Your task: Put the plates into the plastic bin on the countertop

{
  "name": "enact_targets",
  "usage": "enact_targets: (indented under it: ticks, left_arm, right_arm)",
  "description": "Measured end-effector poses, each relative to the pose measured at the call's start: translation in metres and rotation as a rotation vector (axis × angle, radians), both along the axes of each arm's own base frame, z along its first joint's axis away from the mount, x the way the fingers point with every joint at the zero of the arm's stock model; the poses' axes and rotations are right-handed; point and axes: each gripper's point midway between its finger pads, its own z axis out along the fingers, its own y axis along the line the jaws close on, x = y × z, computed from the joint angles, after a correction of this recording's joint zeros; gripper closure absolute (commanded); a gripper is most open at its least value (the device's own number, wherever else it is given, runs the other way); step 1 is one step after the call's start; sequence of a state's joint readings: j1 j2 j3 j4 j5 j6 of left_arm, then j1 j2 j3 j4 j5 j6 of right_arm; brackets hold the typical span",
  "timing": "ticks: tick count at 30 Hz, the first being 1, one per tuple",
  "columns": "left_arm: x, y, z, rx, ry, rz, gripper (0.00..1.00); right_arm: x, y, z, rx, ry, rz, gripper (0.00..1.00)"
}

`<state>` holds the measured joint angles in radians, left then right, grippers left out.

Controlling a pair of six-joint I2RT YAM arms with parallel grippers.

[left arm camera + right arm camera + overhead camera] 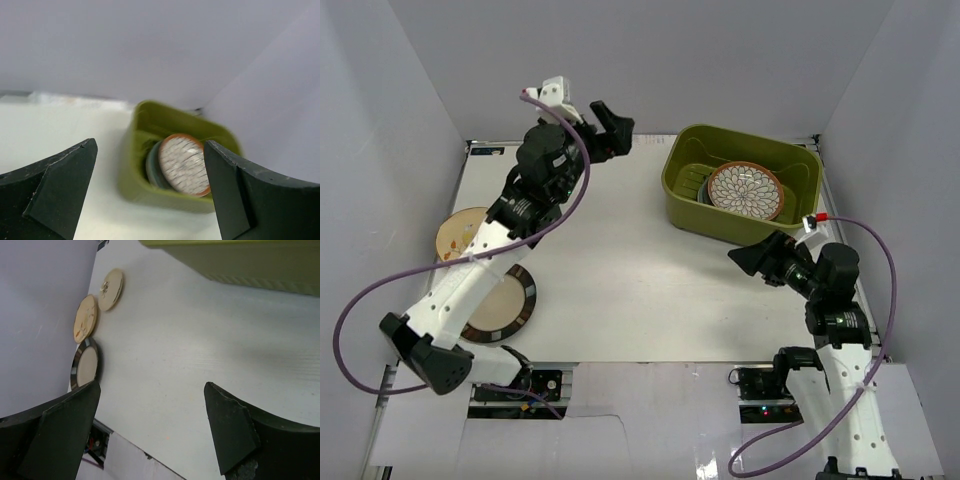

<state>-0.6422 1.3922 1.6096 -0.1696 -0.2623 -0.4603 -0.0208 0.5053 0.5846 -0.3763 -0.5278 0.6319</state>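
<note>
Between plastic bin [673, 190] and left-edge plates [455, 235] lies open countertop [640, 270].

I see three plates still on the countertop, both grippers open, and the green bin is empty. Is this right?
No, the bin is not empty: the top external view shows the petal-pattern plate in it, resting on other plates. The rest is right.

Bare countertop [640, 270] mid-table lies open — plastic bin [671, 186] walls off far right.
</note>
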Motion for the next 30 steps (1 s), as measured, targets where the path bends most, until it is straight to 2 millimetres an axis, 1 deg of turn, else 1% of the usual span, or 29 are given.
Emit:
enact_targets:
  ticks: [2,3,4,6,7,8,9,10,11,12,14,15,18,20,22,24,26,30]
  left_arm:
    - [-0.005,0.031,-0.035,0.042,0.069,0.079,0.02]
    - [-0.007,0.048,-0.052,0.057,0.104,0.119,0.02]
    - [-0.010,0.067,-0.071,0.072,0.143,0.165,0.02]
    - [-0.018,0.110,-0.113,0.099,0.234,0.271,0.02]
    - [-0.026,0.138,-0.137,0.110,0.287,0.346,0.02]
    - [-0.031,0.152,-0.147,0.115,0.312,0.382,0.02]
    - [-0.038,0.169,-0.159,0.114,0.336,0.427,0.02]
    - [-0.047,0.185,-0.171,0.116,0.366,0.473,0.02]
    - [-0.055,0.200,-0.182,0.112,0.389,0.518,0.02]
    - [-0.062,0.212,-0.191,0.104,0.410,0.558,0.02]
    - [-0.073,0.234,-0.211,0.087,0.456,0.633,0.02]
    - [-0.077,0.243,-0.222,0.075,0.478,0.664,0.02]
    - [-0.087,0.276,-0.261,0.037,0.574,0.769,0.02]
    - [-0.093,0.298,-0.286,-0.001,0.648,0.833,0.02]
    - [-0.098,0.318,-0.305,-0.044,0.709,0.888,0.02]
    - [-0.103,0.336,-0.319,-0.089,0.757,0.938,0.02]
    - [-0.106,0.348,-0.326,-0.121,0.782,0.968,0.02]
    - [-0.113,0.375,-0.332,-0.164,0.799,1.055,0.03]
  right_arm:
    - [-0.002,0.014,0.003,0.011,-0.004,0.054,0.08]
    - [-0.004,0.025,0.004,0.012,-0.009,0.090,0.07]
    - [-0.009,0.039,0.005,0.015,-0.013,0.140,0.04]
    - [-0.024,0.075,0.005,0.011,-0.016,0.263,0.00]
    - [-0.033,0.095,0.003,-0.002,-0.016,0.324,0.00]
    - [-0.037,0.106,0.003,-0.006,-0.023,0.349,0.05]
    - [-0.054,0.134,-0.012,-0.049,0.012,0.443,0.10]
    - [-0.066,0.153,-0.017,-0.076,0.024,0.496,0.16]
    - [-0.071,0.173,-0.025,-0.112,0.035,0.528,0.23]
    - [-0.077,0.194,-0.028,-0.130,0.034,0.565,0.30]
    - [-0.081,0.228,-0.042,-0.149,0.041,0.599,0.37]
    - [-0.082,0.241,-0.050,-0.150,0.042,0.608,0.43]
    - [-0.082,0.274,-0.074,-0.145,0.078,0.625,0.46]
    - [-0.078,0.299,-0.084,-0.139,0.099,0.633,0.44]
    - [-0.071,0.326,-0.087,-0.109,0.104,0.633,0.41]
    - [-0.066,0.347,-0.090,-0.084,0.113,0.638,0.40]
    - [-0.062,0.370,-0.092,-0.050,0.124,0.654,0.38]
    - [-0.055,0.412,-0.104,-0.002,0.168,0.684,0.38]
